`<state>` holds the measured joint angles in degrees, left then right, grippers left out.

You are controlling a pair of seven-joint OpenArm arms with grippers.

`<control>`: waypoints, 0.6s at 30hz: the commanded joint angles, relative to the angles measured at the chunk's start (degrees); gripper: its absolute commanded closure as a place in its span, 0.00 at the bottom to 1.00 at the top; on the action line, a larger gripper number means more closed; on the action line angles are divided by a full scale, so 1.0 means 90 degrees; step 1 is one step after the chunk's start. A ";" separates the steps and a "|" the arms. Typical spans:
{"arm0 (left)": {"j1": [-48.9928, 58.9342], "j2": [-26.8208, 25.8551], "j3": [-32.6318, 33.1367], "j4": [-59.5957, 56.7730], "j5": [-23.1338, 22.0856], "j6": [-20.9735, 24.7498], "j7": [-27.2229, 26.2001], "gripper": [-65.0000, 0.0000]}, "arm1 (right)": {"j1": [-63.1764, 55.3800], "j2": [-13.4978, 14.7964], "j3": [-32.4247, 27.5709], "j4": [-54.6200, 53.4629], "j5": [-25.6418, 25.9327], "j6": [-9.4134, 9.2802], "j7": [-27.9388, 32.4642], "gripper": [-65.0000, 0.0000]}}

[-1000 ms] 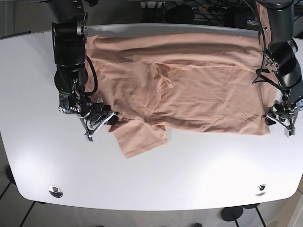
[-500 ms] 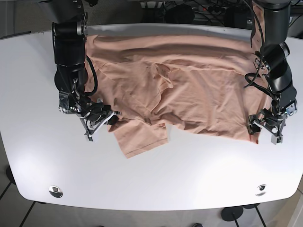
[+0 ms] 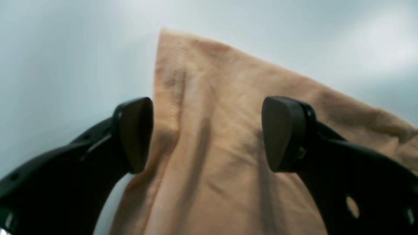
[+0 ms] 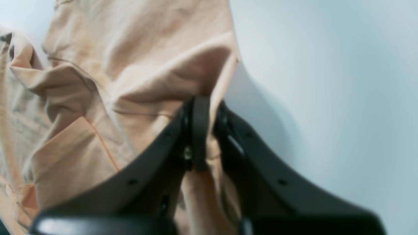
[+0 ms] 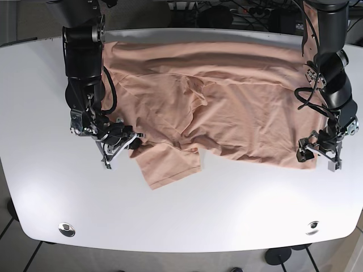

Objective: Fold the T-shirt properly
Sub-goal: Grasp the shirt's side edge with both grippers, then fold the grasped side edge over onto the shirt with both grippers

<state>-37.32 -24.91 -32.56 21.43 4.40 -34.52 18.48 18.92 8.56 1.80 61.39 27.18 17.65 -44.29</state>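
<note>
1. Your T-shirt (image 5: pixel 227 107), a peach-tan one, lay spread and wrinkled across the far half of the white table (image 5: pixel 187 215), one short sleeve (image 5: pixel 169 164) jutting toward the near edge.
2. Your right gripper (image 4: pixel 200 130), on the base view's left, was pinched tight on a raised fold of cloth beside that sleeve, with fabric bunched up around its jaws.
3. Your left gripper (image 3: pixel 207 133) stood wide apart at the shirt's hem corner (image 3: pixel 173 49), on the base view's right. Its two pads straddled the cloth without pressing on it, so it held nothing.
4. The likely trouble, as you could judge it: with that corner free and the other end clamped, any pull by the right arm would have dragged the shirt askew and deepened the wrinkles.
5. Had you closed the left jaws where they stood, they might have taken only one layer or a sliver of hem, which could slip out on the lift.
6. You could read no brand, label or writing on the shirt, the table or the arms in any view.
</note>
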 commanded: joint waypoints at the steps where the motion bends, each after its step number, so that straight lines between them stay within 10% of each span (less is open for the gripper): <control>1: -0.0117 0.0037 0.0203 0.0066 0.0043 -0.0008 0.0179 0.36 | 0.0111 0.0041 0.0010 0.0090 -0.0006 0.0027 0.0150 0.96; 5: -0.0107 0.0037 0.0242 0.0075 0.0043 0.0266 -0.0359 0.97 | 0.0111 0.0041 0.0010 0.0090 -0.0006 0.0007 0.0257 0.97; 11: -0.0088 0.0037 -0.0295 0.0798 0.0023 -0.0086 -0.0222 1.00 | 0.0120 0.0070 0.0019 0.0422 0.0003 -0.0012 0.0648 0.97; 18: 0.0469 0.0477 -0.0979 0.3348 0.0023 -0.0609 0.1527 1.00 | -0.0290 0.0070 0.0820 0.2063 -0.0006 -0.0012 -0.0026 0.97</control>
<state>-31.03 -19.03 -41.28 52.69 5.08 -39.97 34.02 14.63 8.88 9.41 79.68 26.55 17.23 -45.93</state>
